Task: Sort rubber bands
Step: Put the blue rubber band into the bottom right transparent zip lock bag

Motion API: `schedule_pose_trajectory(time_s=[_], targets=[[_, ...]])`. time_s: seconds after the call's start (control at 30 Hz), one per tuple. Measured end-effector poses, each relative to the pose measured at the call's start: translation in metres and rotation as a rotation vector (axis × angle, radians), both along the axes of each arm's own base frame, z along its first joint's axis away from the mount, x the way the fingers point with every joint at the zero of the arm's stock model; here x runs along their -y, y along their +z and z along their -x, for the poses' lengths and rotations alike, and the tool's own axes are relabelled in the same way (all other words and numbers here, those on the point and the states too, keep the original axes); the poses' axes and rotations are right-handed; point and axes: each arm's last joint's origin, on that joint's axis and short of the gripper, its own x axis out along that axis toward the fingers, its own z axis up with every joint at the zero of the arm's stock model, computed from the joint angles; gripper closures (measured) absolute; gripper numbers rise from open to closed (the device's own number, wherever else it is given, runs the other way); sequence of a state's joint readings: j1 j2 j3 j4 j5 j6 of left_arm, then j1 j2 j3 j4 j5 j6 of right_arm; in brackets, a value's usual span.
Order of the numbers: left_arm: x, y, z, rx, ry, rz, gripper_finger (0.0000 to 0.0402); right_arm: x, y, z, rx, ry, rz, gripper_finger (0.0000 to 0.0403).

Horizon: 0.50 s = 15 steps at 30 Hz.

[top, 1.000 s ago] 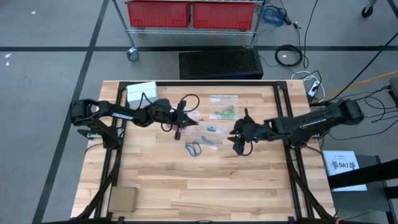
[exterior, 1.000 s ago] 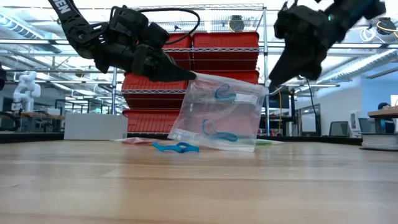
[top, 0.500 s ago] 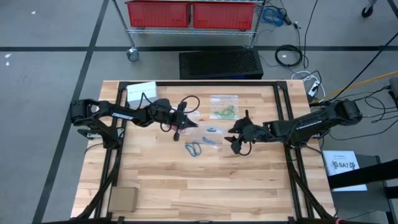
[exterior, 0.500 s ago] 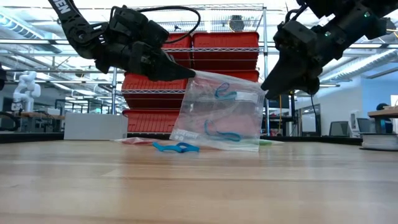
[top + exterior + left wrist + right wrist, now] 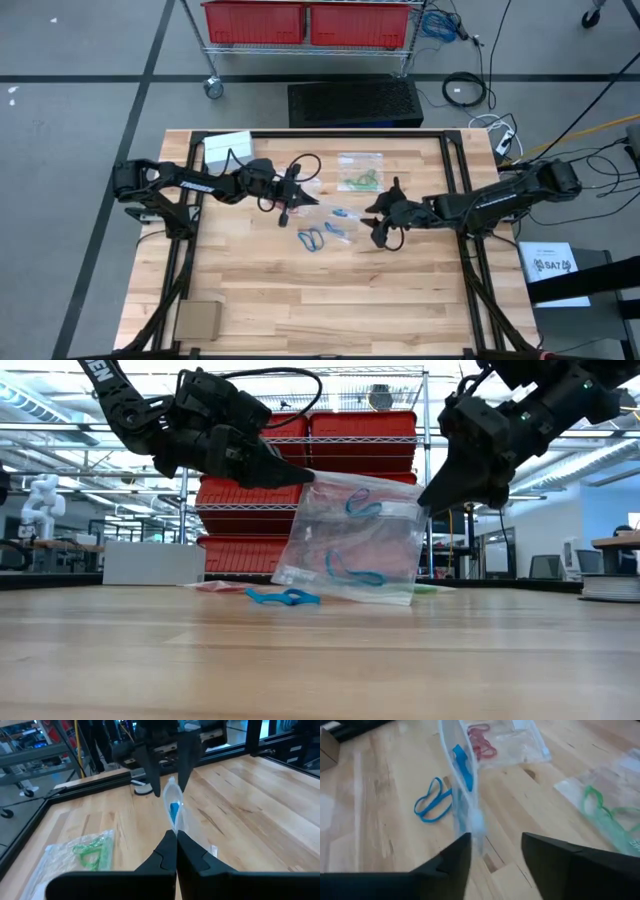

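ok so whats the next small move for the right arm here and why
Probably close the right gripper on the free top corner of the clear bag. The left gripper is shut on the opposite corner, holding the bag up with blue bands inside, while the right fingers stand open around the bag's edge. Pinching there would likely let the arms pull the mouth open for the loose blue rubber bands on the table.

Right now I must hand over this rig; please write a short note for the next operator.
Left gripper: shut on one top corner of the clear bag, held up over the table.
Right gripper: open at the bag's other top corner, not gripping.
Done: blue bands in that bag; green bands and red bands lie in their own bags.
Left: blue bands loose on the table.
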State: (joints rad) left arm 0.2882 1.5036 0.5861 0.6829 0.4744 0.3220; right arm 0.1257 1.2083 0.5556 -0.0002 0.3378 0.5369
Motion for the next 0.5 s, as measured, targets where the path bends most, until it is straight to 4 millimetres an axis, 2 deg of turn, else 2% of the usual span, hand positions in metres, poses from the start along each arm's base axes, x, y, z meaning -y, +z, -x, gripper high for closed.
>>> schedule_pose_trajectory(time_s=[0.17, 0.3, 0.5], targets=[[0.0, 0.001, 0.0, 0.007, 0.0, -0.002, 0.0401, 0.0, -0.003, -0.003, -0.008, 0.004, 0.01, 0.0308], [0.0, 0.001, 0.0, 0.008, 0.0, -0.002, 0.0401, -0.001, 0.005, -0.009, 0.047, 0.029, 0.033, 0.0386], [0.0, 0.003, 0.0, 0.022, 0.0, -0.005, 0.0401, -0.003, 0.036, -0.021, 0.065, 0.074, 0.095, 0.0383]])
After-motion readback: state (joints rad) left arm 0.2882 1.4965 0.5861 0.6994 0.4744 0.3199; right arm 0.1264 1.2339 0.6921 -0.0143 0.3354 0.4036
